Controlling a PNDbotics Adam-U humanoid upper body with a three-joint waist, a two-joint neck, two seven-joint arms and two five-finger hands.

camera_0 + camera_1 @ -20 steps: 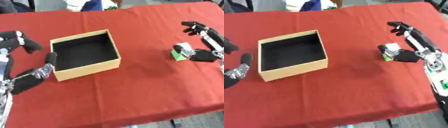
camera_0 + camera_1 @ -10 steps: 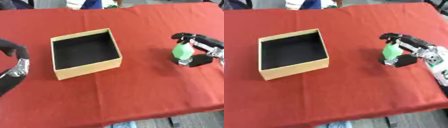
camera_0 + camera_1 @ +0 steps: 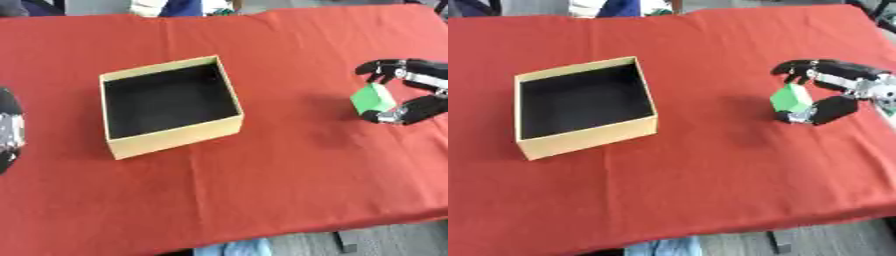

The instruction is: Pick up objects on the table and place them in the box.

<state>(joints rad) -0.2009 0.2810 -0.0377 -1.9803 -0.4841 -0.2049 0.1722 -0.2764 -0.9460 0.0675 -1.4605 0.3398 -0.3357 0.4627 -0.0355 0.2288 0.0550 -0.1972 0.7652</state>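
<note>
A small green block (image 3: 790, 98) sits tilted at the right, against the thumb of my open right hand (image 3: 830, 94). An open tan cardboard box (image 3: 166, 104) with a dark inside stands left of centre, well apart from the block. Nothing shows inside the box. Of my left arm only a dark rounded part (image 3: 7, 129) shows at the left edge; the left hand itself is out of view.
The red cloth covers the whole table, and its front edge (image 3: 262, 235) runs along the bottom of the view. People's clothing (image 3: 171, 7) shows past the far edge. Bare cloth lies between the box and my right hand.
My right hand stayed open and came lower at the green block, shifting left. My left hand drew back out of view at the left edge.
</note>
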